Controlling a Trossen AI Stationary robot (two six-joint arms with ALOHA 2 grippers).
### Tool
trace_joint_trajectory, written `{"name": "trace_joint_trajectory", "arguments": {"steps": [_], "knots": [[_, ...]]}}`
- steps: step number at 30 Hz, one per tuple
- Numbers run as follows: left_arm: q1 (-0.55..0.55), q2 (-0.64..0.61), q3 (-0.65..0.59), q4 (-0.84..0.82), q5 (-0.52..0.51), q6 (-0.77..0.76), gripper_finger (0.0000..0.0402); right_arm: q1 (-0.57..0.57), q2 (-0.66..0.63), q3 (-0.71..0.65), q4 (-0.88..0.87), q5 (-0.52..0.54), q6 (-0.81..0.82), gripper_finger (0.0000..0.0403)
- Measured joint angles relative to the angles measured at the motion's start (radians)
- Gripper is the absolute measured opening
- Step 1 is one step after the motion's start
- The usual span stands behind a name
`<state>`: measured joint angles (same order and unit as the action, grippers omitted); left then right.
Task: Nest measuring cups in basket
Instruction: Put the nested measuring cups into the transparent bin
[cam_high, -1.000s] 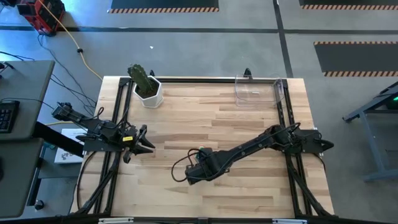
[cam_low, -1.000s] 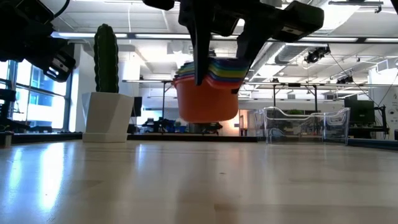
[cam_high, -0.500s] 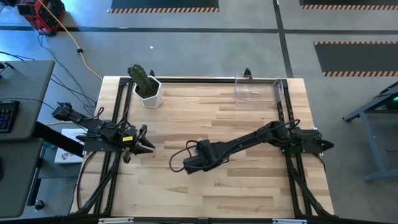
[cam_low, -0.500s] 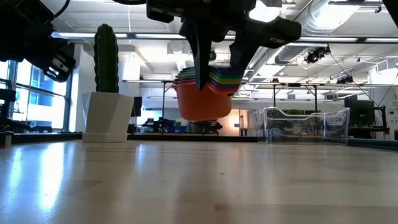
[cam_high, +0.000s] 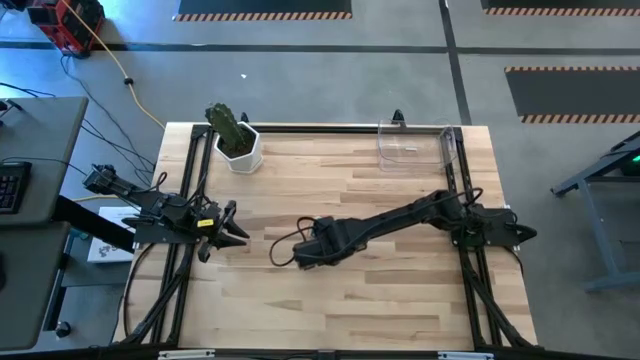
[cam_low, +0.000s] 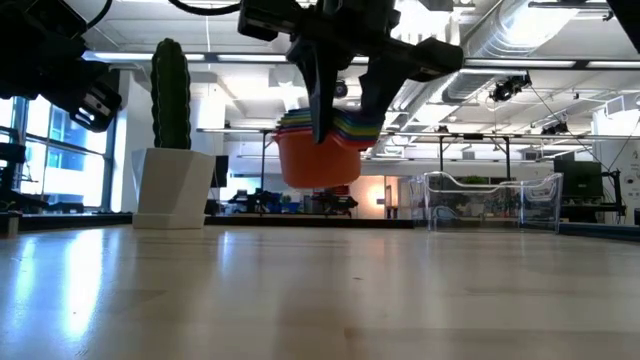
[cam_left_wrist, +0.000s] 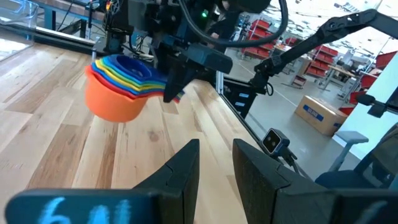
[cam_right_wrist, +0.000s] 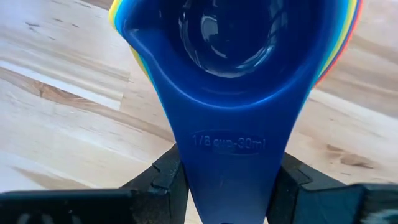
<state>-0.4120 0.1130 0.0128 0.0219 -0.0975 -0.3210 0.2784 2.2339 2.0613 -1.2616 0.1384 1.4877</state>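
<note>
Here the wooden surface (cam_high: 400, 300) carries the clear basket (cam_high: 415, 146) at its far right corner — well apart from the right gripper (cam_low: 338, 100) over the middle. Its fingers (cam_right_wrist: 165, 177) clamp the handles of the nested measuring cups (cam_low: 320, 152), held clear above the wood, orange outermost — blue innermost. The left gripper (cam_high: 233, 226) waits at the left edge, fingers (cam_left_wrist: 183, 174) slightly parted, holding nothing.

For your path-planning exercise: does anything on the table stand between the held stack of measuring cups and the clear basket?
Nothing visible does. The right gripper holds the nested measuring cups in the air over mid-table. The basket sits at the far right corner, with bare wood between them. The potted cactus stands at the far left, off that line.
</note>
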Motion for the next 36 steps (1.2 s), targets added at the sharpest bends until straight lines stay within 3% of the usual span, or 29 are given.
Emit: {"name": "trace_joint_trajectory", "arguments": {"steps": [8, 16, 24, 36], "knots": [[0.000, 0.000, 0.000, 0.000, 0.000, 0.000, 0.0087, -0.028, -0.049, -0.031, -0.030, 0.018, -0.075, 0.0134], [0.000, 0.000, 0.000, 0.000, 0.000, 0.000, 0.0087, -0.062, -0.186, -0.256, 0.107, 0.010, -0.135, 0.0134], [0.000, 0.000, 0.000, 0.000, 0.000, 0.000, 0.0087, -0.084, -0.405, -0.549, 0.239, 0.017, -0.138, 0.0134], [0.000, 0.000, 0.000, 0.000, 0.000, 0.000, 0.0087, -0.167, -0.677, -0.777, 0.205, 0.073, -0.154, 0.0134]]}}
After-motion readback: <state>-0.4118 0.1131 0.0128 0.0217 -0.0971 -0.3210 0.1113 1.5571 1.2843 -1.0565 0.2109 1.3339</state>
